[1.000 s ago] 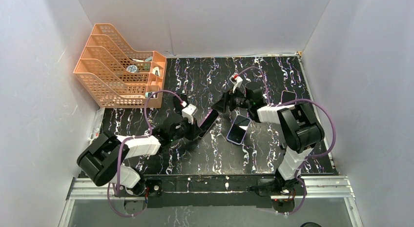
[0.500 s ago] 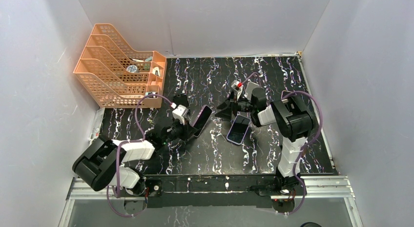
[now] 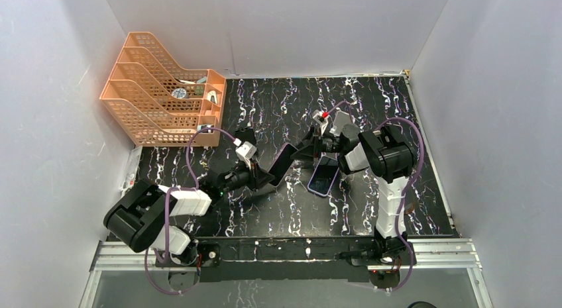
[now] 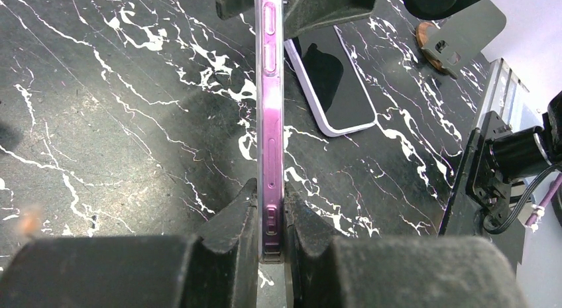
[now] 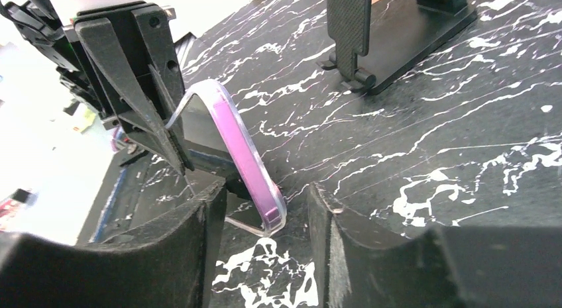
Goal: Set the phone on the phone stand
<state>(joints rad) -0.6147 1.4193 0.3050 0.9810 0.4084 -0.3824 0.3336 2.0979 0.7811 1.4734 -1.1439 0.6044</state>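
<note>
Right gripper now nearer, spread around slim purple phone, left gripper pinching it

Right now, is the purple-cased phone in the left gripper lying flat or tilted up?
Tilted up: the right wrist view shows the purple-cased phone slanting above the black marble table, one end clamped in the left gripper.

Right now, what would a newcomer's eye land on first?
A purple phone held on edge above mid-table, pinched in the left gripper, with the right gripper open around its other end. A second phone lies flat, screen up, just beside them. An orange rack stands in the far-left corner.
</note>
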